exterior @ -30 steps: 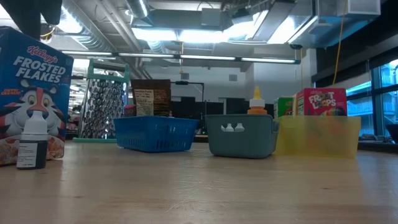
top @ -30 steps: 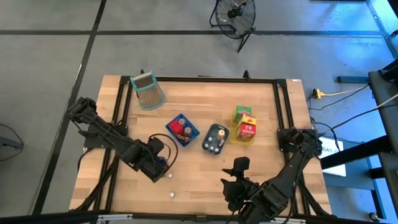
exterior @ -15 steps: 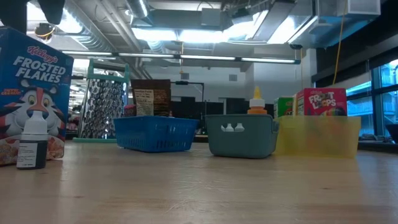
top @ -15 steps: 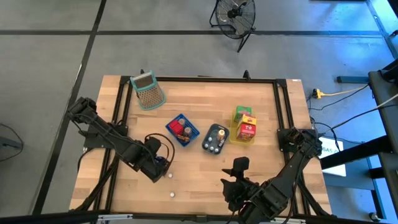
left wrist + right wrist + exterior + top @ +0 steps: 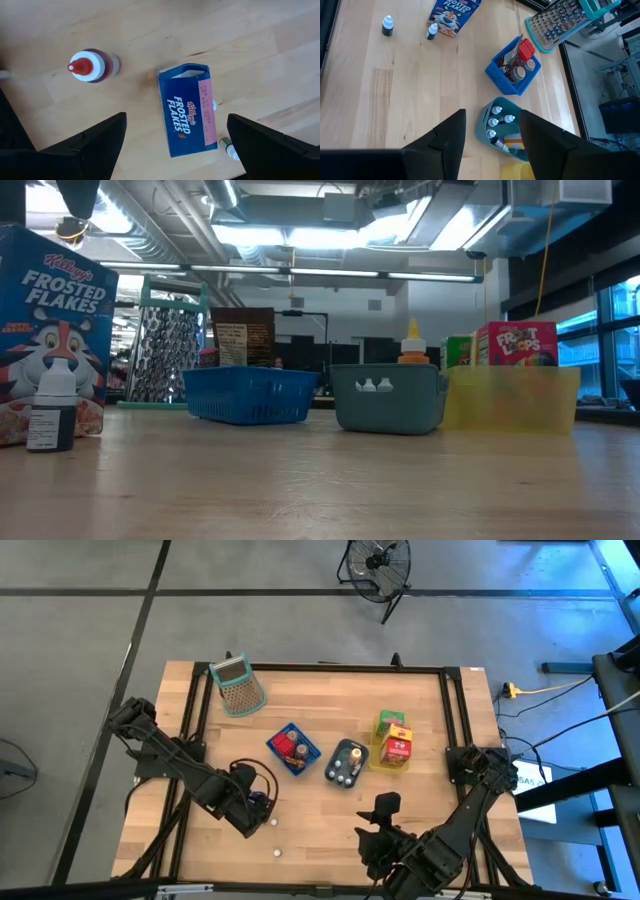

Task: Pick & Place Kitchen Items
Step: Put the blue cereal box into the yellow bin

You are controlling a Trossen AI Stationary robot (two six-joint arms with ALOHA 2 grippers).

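My left gripper [image 5: 176, 122] points down above a blue Frosted Flakes box [image 5: 189, 116] that stands upright on the table. It is open, one finger on either side of the box and clear of it. A red-capped bottle [image 5: 90, 67] stands beside the box, and small dropper bottles [image 5: 227, 148] stand close to it. In the low view the box [image 5: 50, 330] stands at the left behind one small bottle [image 5: 50, 412]. My right gripper [image 5: 492, 116] hangs open at the near edge, short of the teal tray [image 5: 485, 116], with nothing between its fingers.
The blue tray [image 5: 293, 748], the teal tray [image 5: 346, 762] with little bottles and the yellow tray [image 5: 390, 742] with cereal boxes stand mid-table. A grater [image 5: 238, 685] stands at the far left. Two white-capped dropper bottles stand near the front edge.
My left gripper has rolled about the line it points along while staying in place over the Frosted Flakes box. It has stayed open. Nothing on the table has moved.
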